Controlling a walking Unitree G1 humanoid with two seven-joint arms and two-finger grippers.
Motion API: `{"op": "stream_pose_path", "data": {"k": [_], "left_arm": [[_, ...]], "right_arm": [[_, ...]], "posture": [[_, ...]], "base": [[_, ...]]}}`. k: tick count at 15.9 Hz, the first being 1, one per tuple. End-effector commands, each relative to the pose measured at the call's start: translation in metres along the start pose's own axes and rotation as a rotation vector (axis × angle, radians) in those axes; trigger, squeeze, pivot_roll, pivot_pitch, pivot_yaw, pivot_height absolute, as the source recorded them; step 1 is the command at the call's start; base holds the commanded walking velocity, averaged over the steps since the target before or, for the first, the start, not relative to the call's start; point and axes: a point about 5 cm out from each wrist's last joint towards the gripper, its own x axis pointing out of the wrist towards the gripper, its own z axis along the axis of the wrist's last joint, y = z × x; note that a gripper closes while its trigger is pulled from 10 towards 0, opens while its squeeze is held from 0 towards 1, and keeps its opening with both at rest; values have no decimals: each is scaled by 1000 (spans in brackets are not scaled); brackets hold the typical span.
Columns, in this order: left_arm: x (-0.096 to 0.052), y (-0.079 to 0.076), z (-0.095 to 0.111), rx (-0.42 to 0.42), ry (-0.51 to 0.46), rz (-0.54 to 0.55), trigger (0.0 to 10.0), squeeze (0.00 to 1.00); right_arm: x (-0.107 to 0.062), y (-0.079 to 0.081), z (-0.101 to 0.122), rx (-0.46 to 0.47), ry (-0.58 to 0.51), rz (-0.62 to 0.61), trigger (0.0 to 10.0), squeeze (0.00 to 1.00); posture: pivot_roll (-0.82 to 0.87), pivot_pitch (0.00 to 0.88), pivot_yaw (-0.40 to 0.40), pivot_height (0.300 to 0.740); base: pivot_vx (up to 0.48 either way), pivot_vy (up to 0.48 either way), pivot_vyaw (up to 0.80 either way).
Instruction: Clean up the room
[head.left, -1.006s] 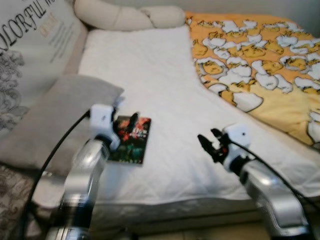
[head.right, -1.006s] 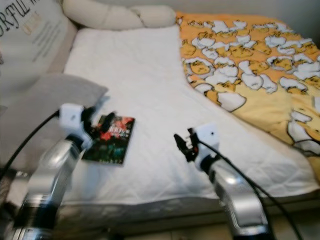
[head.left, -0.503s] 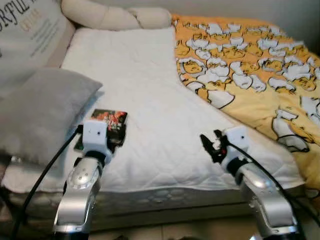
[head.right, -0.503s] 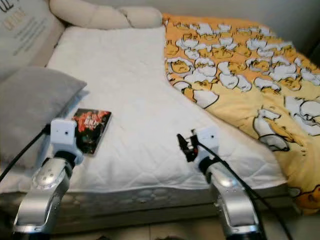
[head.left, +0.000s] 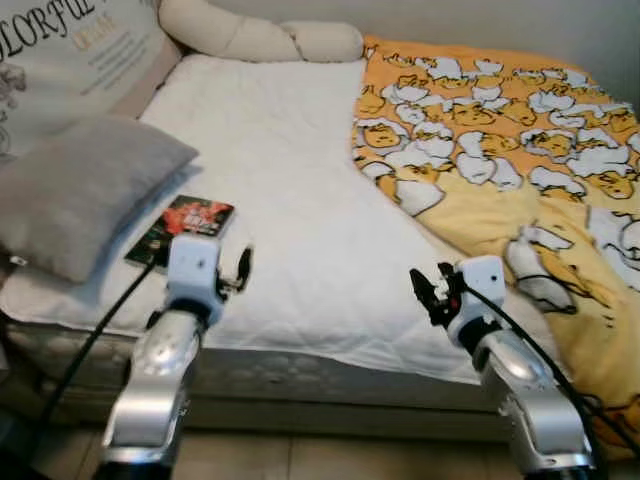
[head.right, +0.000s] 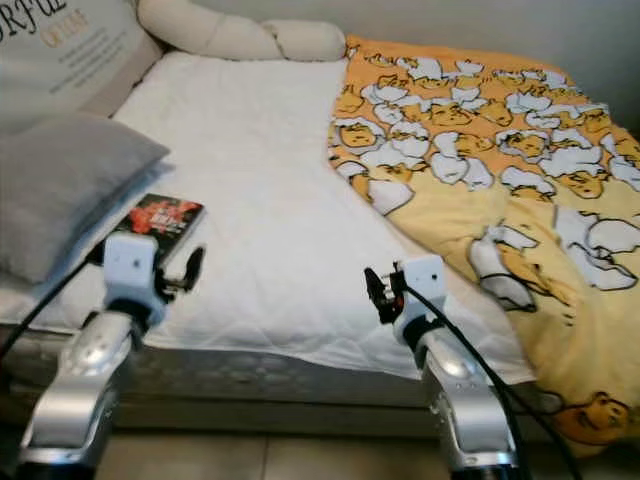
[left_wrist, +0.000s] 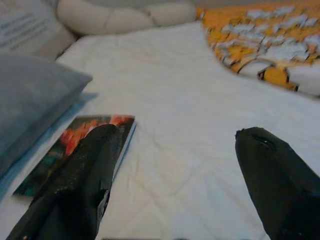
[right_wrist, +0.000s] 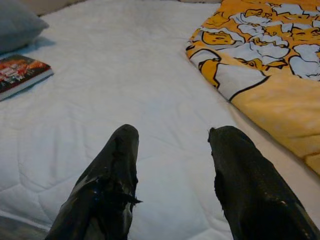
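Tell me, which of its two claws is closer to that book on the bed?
The left. The left claw hangs open just in front of the book, near the mattress edge, not touching it. The right claw, also open, is well off to the book's right, near the yellow blanket.

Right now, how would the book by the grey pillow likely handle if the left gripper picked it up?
The book looks thin and flat, so probably light and fairly stiff. It lies flush on the soft mattress, so getting a finger under it may be awkward. Its glossy-looking cover might slip.

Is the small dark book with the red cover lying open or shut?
Shut. The small dark book with the red cover lies flat, front cover up, on the white mattress.
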Motion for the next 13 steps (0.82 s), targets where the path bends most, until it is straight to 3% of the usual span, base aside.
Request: {"op": "stream_pose_path", "data": {"k": [1,9,13], "left_arm": [[3,-1,3,1,-6,-7,10000,0],[4,2,1,-28,5,-21,10000,0],[5,-1,1,-28,5,-39,10000,0]], "right_arm": [[-1,-3,3,-7,-13,-20,10000,0],[0,-2,1,2,-13,-35,10000,0],[1,0,1,1,-9,-21,10000,0]], "posture": [[-28,0,15,740],[-34,0,21,740],[-26,0,13,740]], "base": [[0,-480,0],[0,-464,0],[0,0,0]]}}
